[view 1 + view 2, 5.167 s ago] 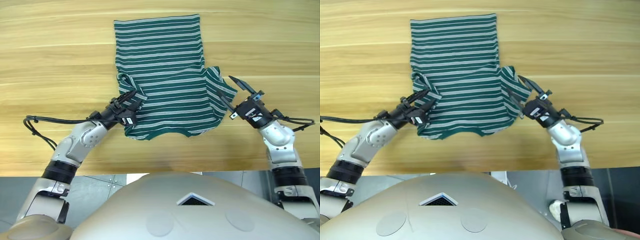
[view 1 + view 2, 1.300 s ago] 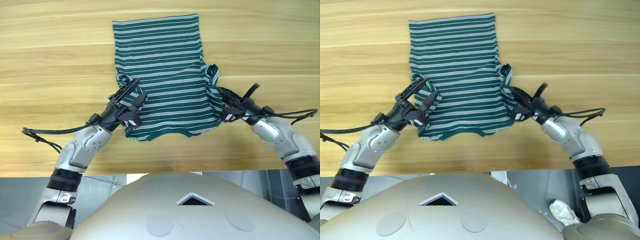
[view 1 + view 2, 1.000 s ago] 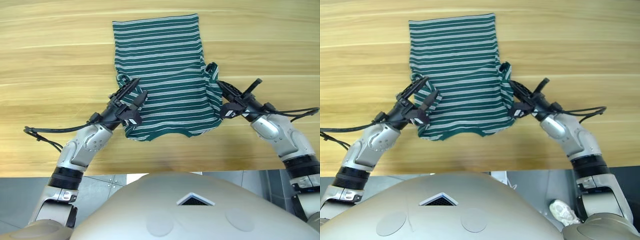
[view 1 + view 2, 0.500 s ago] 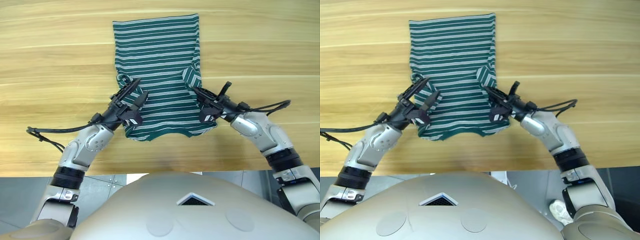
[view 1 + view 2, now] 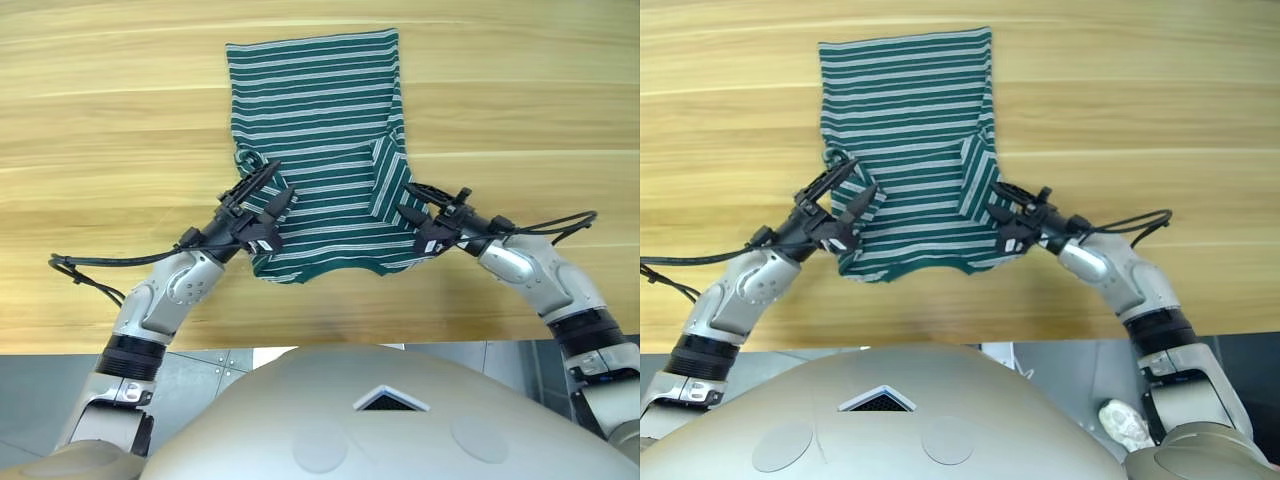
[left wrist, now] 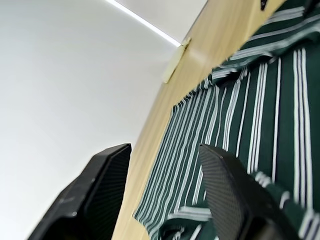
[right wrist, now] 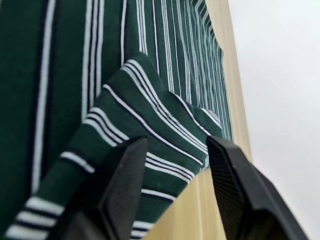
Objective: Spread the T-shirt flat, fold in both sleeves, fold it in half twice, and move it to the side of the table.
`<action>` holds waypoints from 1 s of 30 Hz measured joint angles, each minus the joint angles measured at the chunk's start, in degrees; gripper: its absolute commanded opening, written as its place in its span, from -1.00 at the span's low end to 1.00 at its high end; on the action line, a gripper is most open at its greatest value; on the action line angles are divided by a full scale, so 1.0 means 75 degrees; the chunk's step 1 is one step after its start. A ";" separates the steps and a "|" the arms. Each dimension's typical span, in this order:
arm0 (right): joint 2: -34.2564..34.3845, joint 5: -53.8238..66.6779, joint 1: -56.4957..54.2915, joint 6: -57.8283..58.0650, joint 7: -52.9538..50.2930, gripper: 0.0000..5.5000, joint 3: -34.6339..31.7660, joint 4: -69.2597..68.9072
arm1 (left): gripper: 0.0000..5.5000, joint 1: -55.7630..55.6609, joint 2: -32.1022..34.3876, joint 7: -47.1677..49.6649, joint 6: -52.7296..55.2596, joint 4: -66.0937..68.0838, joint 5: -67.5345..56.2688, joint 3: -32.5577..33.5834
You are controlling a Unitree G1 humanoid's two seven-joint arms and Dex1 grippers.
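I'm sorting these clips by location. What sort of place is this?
Probably a lab or test room: a wide wooden table carrying the T-shirt, grey floor tiles below its near edge, and a plain white surface with a light strip beyond.

Left gripper [image 5: 283,178] hides part of the left sleeve edge of T-shirt [image 5: 315,110], so fold there can't be told. Wrist cams crop the shirt at the edges.
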 measured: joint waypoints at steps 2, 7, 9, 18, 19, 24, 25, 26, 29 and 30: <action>-0.0312 0.0164 0.0267 -0.0108 0.0012 -0.21 -0.0117 0.0006 | -0.08 0.0176 0.0095 -0.0048 -0.0001 0.0004 0.0004 0.0000; -0.0587 0.0675 0.0906 -0.0248 0.0185 -0.21 -0.0238 -0.0211 | -0.08 0.0268 0.0272 0.0039 0.0058 -0.0198 -0.0015 0.0457; -0.0588 0.0814 0.1073 -0.0259 0.0322 -0.21 -0.0207 -0.0464 | -0.08 0.0401 0.0323 0.0068 0.0128 -0.0255 -0.0029 0.0686; -0.0142 0.1444 0.1597 0.0123 0.0531 -0.21 -0.0599 -0.1722 | -0.08 0.1943 0.1350 -0.0391 0.0128 -0.0588 -0.0631 0.2048; -0.0156 0.1814 0.1624 0.0196 0.0474 -0.21 -0.1015 -0.2028 | -0.08 0.2242 0.1563 -0.0683 0.0103 -0.0666 -0.0902 0.2174; -0.0892 0.3267 0.2472 0.0211 0.1024 -0.21 -0.2839 -0.3000 | -0.08 0.4073 0.2642 -0.2485 0.0051 -0.0758 -0.2304 0.2592; -0.1123 0.3278 0.2853 0.0174 0.1309 -0.21 -0.3009 -0.3028 | -0.08 0.4212 0.2889 -0.2898 0.0036 -0.0774 -0.2648 0.2629; -0.1191 0.3207 0.3100 0.0172 0.1472 -0.21 -0.3043 -0.3010 | -0.08 0.4194 0.3016 -0.3173 0.0038 -0.0814 -0.2827 0.2598; -0.1380 0.2374 0.3779 0.0118 0.1825 -0.21 -0.2916 -0.2608 | -0.08 0.3919 0.3104 -0.3695 -0.0025 -0.0968 -0.3024 0.2124; -0.1394 0.2109 0.3995 0.0099 0.1927 -0.21 -0.2806 -0.2413 | -0.08 0.3722 0.3104 -0.3857 -0.0054 -0.0968 -0.3029 0.1917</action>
